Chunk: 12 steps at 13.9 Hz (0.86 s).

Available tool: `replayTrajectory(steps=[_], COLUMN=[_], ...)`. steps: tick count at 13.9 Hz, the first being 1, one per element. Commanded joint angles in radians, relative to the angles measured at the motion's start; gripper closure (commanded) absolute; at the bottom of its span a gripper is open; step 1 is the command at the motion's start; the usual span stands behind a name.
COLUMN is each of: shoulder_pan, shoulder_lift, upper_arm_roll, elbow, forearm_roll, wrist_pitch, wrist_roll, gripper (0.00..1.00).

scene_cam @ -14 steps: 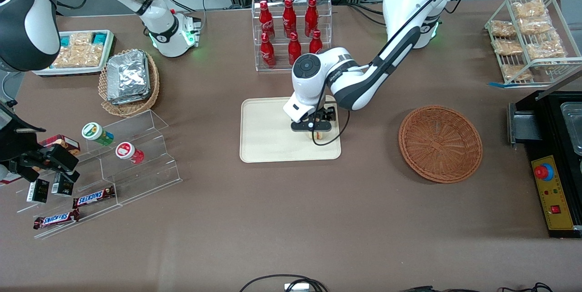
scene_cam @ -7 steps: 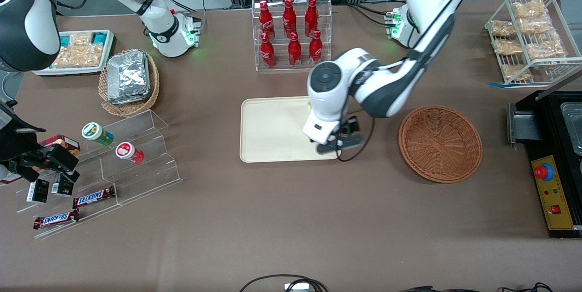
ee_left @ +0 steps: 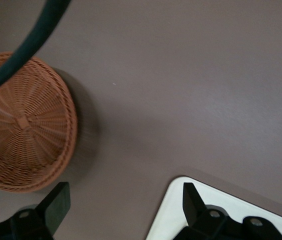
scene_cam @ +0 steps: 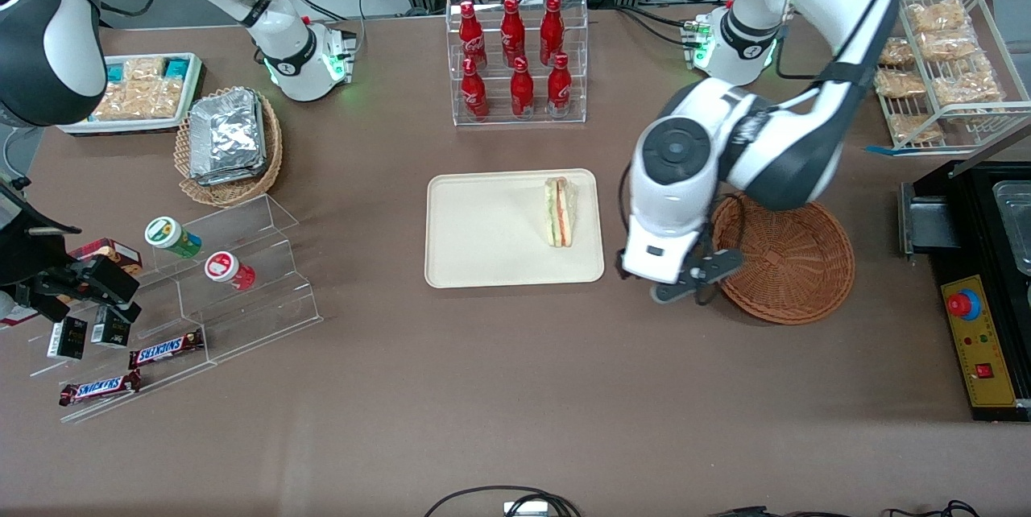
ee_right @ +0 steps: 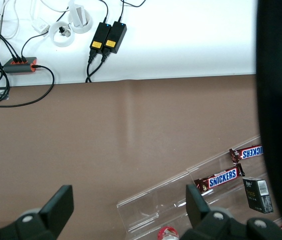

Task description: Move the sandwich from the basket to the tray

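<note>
Sandwich [scene_cam: 560,211] lies on tray [scene_cam: 483,259], at edge nearest basket [scene_cam: 793,275]; basket empty. Claw [scene_cam: 694,285] hangs above worktop between tray and basket, fingers [ee_left: 56,202] spread wide, holding nothing. Sandwich likely light, soft, crushable, wrap slippery; grip gently across bread faces.

Brown table [scene_cam: 483,388] with tray [scene_cam: 483,227], basket [scene_cam: 793,259]
</note>
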Motion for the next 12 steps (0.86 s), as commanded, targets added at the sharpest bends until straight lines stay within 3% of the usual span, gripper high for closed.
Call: replayTrajectory(steps=[1, 6, 12], shoulder_pan=[0.064, 0.061, 0.072], shoulder_lift=[-0.07, -0.237, -0.387], upper_arm_roll=[0.0, 0.228, 0.395], elbow=[-0.01, -0.016, -0.047], forearm_roll=[-0.08, -0.27, -0.336], wrist_pitch=[-0.035, -0.171, -0.337], wrist_roll=[0.123, 0.519, 0.913], gripper=[0.01, 0.01, 0.01])
